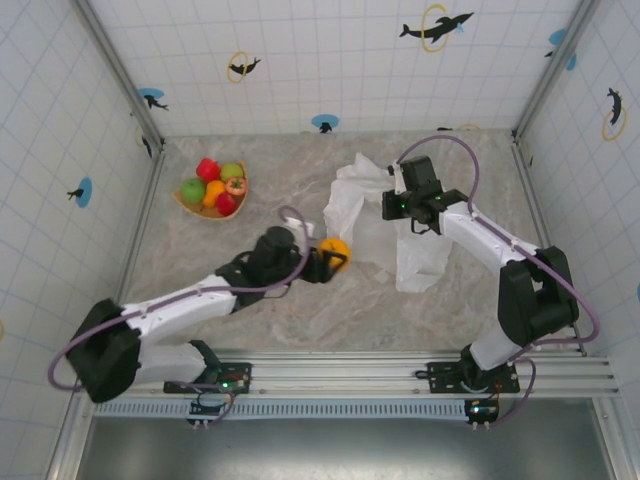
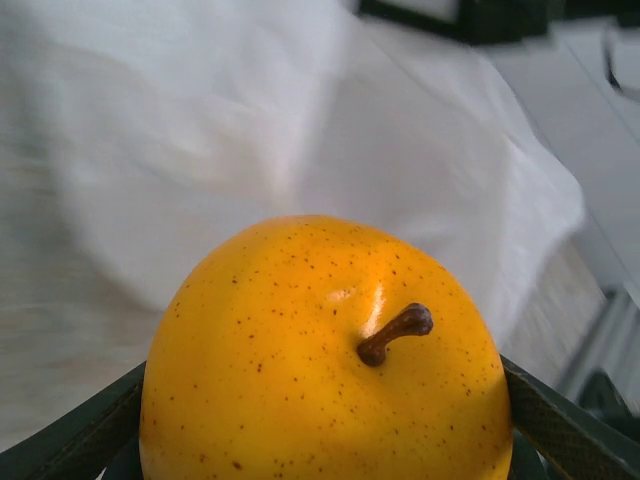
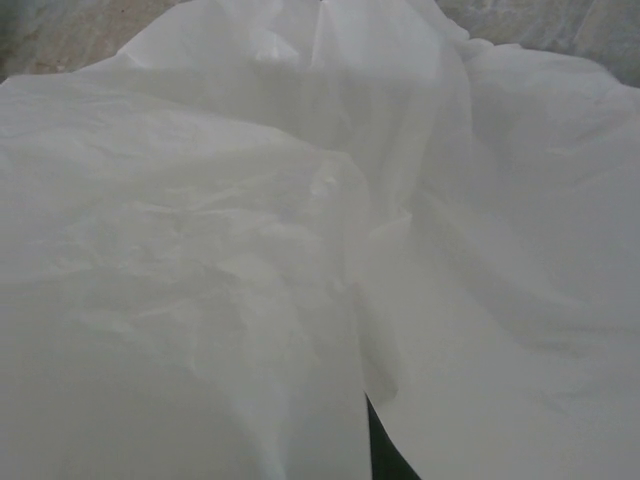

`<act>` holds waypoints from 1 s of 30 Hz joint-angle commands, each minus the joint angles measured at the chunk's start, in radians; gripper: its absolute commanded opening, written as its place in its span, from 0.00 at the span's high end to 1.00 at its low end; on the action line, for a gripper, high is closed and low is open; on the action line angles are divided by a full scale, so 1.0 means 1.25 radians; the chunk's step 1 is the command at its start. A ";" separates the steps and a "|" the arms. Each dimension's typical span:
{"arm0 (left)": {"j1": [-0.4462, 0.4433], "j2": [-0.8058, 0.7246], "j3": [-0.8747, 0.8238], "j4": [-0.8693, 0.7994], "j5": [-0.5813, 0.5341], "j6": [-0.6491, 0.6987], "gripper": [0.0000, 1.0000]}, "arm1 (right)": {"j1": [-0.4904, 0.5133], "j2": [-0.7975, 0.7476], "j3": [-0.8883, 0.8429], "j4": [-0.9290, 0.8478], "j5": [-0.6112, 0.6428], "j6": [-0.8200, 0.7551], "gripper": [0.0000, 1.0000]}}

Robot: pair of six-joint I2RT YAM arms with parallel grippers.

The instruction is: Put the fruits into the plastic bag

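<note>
The marble counter [image 1: 300, 310] carries the bag [image 1: 420, 250] at 2 o'clock from centre, and the right end effector [image 1: 393, 205] is pressed together on its upper edge. The tray [image 1: 183, 204] at 10 o'clock holds the other fruits [image 1: 192, 188]. The left end effector [image 1: 338, 255] pinches a yellow fruit [image 2: 325, 350] just beside the bag, on its 9 o'clock side.

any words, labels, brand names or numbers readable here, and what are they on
None: no word, number or brand mark can be read in any view.
The walls carry picture stickers, dark dolphin shapes with yellow or blue rings, without lettering.
The yellow fruit and the plastic bag show no print.
</note>
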 commanded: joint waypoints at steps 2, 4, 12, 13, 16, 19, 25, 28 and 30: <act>-0.085 0.156 0.116 0.110 -0.014 0.034 0.37 | -0.008 0.013 0.045 -0.008 -0.079 0.046 1.00; -0.091 0.223 0.152 0.132 -0.013 0.019 0.37 | -0.013 0.011 0.049 -0.010 -0.104 0.055 1.00; -0.069 0.376 0.234 0.150 -0.199 0.034 0.38 | -0.024 -0.031 0.036 -0.019 -0.143 0.083 1.00; -0.061 0.387 0.233 0.162 -0.213 0.028 0.38 | -0.024 -0.038 0.030 -0.018 -0.148 0.087 1.00; -0.047 0.410 0.236 0.206 -0.241 0.034 0.38 | -0.030 -0.058 0.002 0.000 -0.179 0.117 1.00; -0.044 0.435 0.247 0.228 -0.278 0.065 0.37 | -0.035 -0.079 -0.031 0.045 -0.237 0.163 1.00; -0.053 0.460 0.247 0.277 -0.252 0.093 0.37 | -0.041 -0.111 -0.076 0.111 -0.257 0.250 1.00; -0.064 0.473 0.269 0.286 -0.235 0.103 0.36 | -0.047 -0.118 -0.097 0.149 -0.298 0.292 1.00; -0.064 0.484 0.281 0.286 -0.239 0.103 0.36 | -0.050 -0.125 -0.115 0.183 -0.319 0.326 1.00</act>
